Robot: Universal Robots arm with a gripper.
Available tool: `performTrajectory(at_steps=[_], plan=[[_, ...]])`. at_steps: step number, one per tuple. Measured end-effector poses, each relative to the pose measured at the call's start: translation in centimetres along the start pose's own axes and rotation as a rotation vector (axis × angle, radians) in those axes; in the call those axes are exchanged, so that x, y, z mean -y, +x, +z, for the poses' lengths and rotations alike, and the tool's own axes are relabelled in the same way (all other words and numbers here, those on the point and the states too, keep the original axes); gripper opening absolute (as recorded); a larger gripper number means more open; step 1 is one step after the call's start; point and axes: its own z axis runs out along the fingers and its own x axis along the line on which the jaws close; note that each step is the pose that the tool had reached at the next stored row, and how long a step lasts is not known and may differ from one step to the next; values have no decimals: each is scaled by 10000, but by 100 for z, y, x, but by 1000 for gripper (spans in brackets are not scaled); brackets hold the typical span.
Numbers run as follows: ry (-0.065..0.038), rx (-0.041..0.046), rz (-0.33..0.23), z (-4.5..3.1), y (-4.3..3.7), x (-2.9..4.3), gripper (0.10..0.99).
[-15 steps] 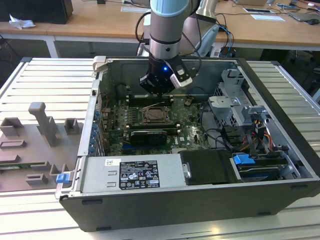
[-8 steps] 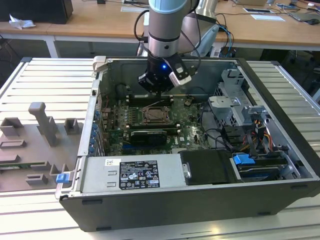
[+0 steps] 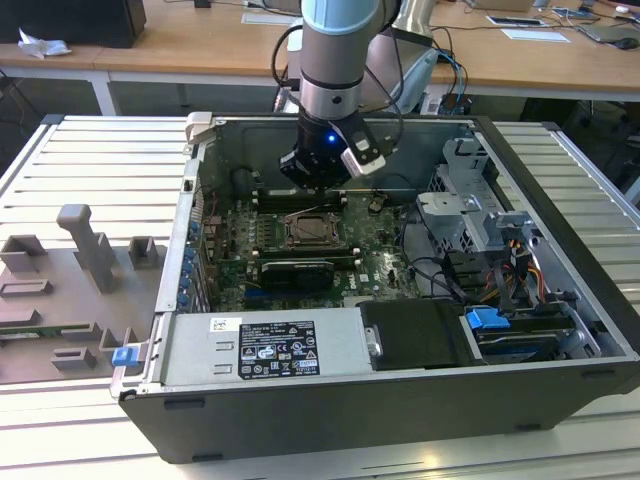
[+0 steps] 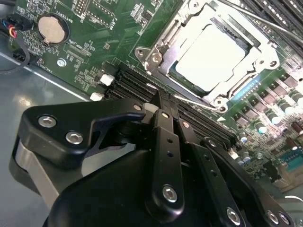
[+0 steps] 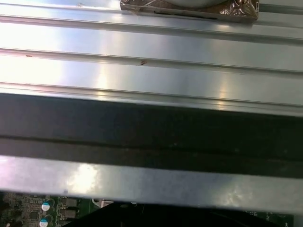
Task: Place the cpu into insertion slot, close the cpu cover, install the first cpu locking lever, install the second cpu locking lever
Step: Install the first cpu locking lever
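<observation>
The cpu [image 4: 213,52], a pale silvery square, lies flat in its socket on the green motherboard. The cpu cover [image 4: 182,35] is down over it, framing it with its window. One thin wire locking lever [image 4: 199,105] runs along the socket edge nearest my gripper; another lever [image 4: 251,18] runs along the far edge. My gripper [image 4: 163,97] is shut, with nothing between its black fingers [image 4: 165,137], and its tips are right at the end of the near lever. In the exterior view my gripper [image 3: 315,190] hangs just behind the socket [image 3: 312,228] inside the open computer case.
Memory slots [image 4: 137,85] lie between my gripper and the socket, and a coin battery [image 4: 50,28] sits nearby. A dark expansion card [image 3: 295,272], a power supply [image 3: 265,345] and a drive cage [image 3: 470,215] crowd the case. A grey fixture [image 3: 85,250] stands on the slatted table.
</observation>
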Motion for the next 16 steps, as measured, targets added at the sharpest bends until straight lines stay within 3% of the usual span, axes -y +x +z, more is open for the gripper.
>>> performTrajectory(at_steps=[16], plan=[[26, -3, 0, 119, -37, 15, 106]])
